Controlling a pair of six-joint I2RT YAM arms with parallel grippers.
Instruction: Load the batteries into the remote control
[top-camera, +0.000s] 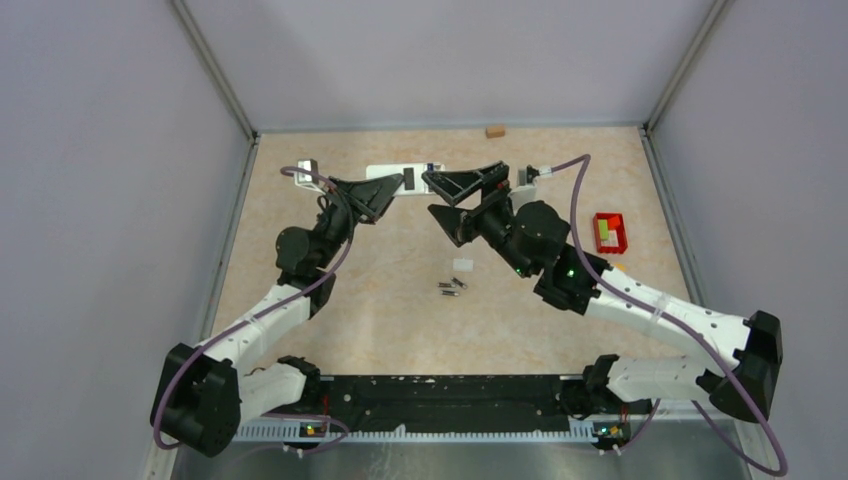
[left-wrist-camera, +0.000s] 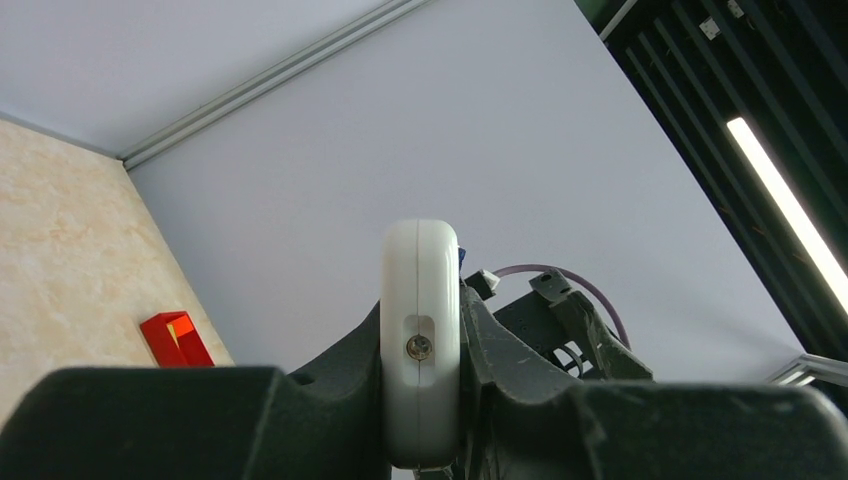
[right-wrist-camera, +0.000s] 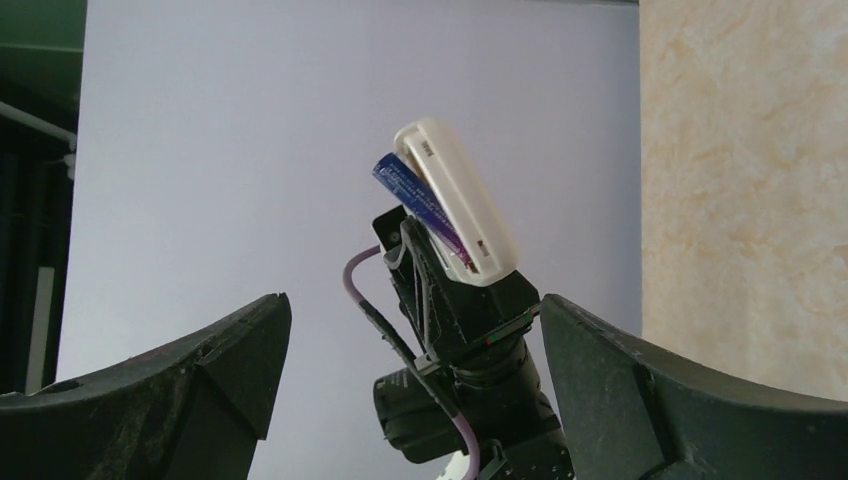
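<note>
My left gripper (top-camera: 372, 198) is shut on the white remote control (top-camera: 398, 178) and holds it up off the table. In the left wrist view the remote (left-wrist-camera: 420, 330) stands edge-on between the fingers (left-wrist-camera: 330, 400). In the right wrist view a purplish-blue battery (right-wrist-camera: 412, 198) lies along the remote's (right-wrist-camera: 460, 205) back, its upper end standing off. My right gripper (top-camera: 430, 194) is open just right of the remote, nothing between its fingers (right-wrist-camera: 200, 385). Loose batteries (top-camera: 452, 287) lie on the table between the arms.
A small white piece (top-camera: 462, 264) lies just above the loose batteries. A red box (top-camera: 610, 232) sits at the right, also seen from the left wrist (left-wrist-camera: 176, 339). A small wooden block (top-camera: 495, 130) rests at the back wall. Grey walls enclose the table.
</note>
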